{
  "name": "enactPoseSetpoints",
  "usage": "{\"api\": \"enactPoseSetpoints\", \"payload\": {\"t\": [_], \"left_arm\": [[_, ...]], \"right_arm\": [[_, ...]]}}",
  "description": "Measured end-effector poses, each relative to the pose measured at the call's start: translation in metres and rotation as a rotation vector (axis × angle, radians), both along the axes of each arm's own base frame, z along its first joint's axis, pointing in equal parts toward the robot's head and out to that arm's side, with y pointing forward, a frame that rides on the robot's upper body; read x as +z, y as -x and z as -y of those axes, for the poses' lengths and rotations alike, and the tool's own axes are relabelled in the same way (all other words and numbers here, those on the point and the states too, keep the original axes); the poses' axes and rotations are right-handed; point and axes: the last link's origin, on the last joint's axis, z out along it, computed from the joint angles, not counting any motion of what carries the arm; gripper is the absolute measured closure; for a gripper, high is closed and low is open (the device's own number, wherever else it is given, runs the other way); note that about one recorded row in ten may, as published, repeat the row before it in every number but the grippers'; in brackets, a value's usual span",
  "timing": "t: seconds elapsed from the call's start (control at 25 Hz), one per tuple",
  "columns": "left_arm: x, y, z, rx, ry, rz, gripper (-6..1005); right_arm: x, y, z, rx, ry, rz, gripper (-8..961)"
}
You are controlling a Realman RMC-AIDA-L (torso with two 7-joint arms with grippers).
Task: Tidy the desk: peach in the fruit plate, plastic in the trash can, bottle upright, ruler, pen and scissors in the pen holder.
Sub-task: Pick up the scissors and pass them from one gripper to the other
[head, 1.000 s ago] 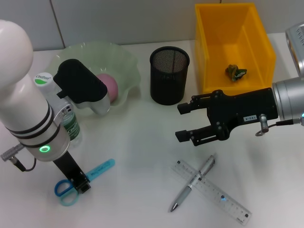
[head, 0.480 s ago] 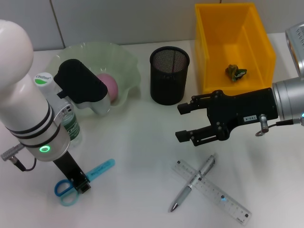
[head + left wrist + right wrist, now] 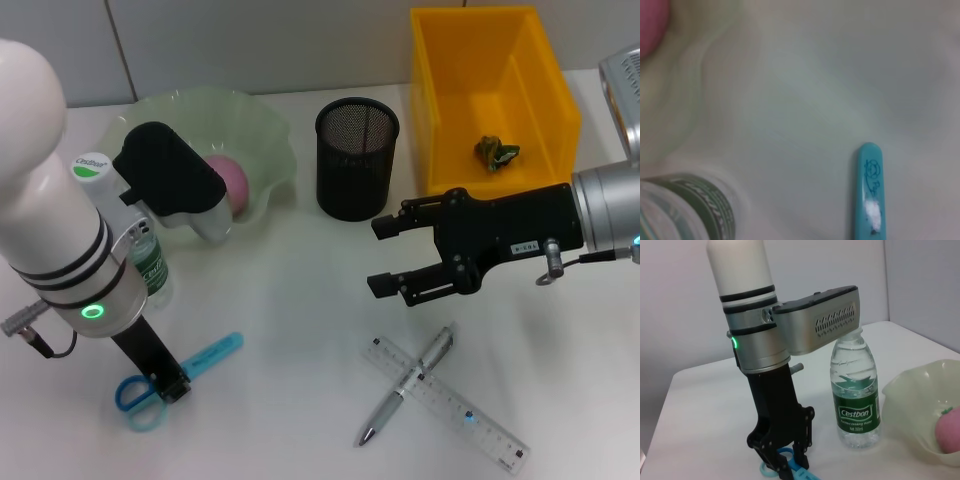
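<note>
**Scissors Under the Left Gripper, Pen and Ruler Still Crossed on the Desk**

White and smooth, the desk (image 3: 300, 300) carries every item in the head view. Nearest the robot, a clear plastic ruler (image 3: 450, 403) lies flat with a silver pen (image 3: 405, 385) crossed over it. Off to the left, the blue-handled scissors (image 3: 175, 372) lie with their rounded finger loops nearest the robot and the turquoise sheath pointing away. The left gripper (image 3: 785, 457) stands straight down on them, its black fingers drawn close around the handle by the loops, as the right wrist view shows.

Above the pen and ruler, the right gripper (image 3: 385, 257) hangs level, its two black jaws spread apart and holding nothing.

Just beyond the left arm, a clear water bottle (image 3: 856, 395) with a green label stands upright, its cap (image 3: 92, 165) green and white. Behind it sits the pale green fruit plate (image 3: 260, 130), wavy-rimmed and translucent, with the pink peach (image 3: 232, 182) inside. To its right stands the black mesh pen holder (image 3: 357, 158), cylindrical and open-topped. Farthest back on the right, the yellow plastic trash can (image 3: 545, 100), a rectangular bin, holds a crumpled scrap of plastic (image 3: 496, 152) on its floor.
</note>
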Motion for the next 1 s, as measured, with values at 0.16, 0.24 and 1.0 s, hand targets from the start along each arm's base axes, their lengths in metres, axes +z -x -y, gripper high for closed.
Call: {"api": "enactPoseSetpoints", "payload": {"t": [0.16,0.24,1.0], "left_arm": [[0.01,-0.003,-0.002,0.032,-0.003,0.074,733],[0.019,-0.004,-0.003,0.07,-0.001,0.157,734],[0.036,0.032,0.027,0.416,-0.046,1.017,729]], "right_arm": [[0.003,0.002,0.001,0.004,0.0,-0.019,186],[0.007,0.002,0.001,0.001,-0.007,-0.038,186],[0.023,-0.012,0.012,-0.154,-0.152,-0.279,186]]}}
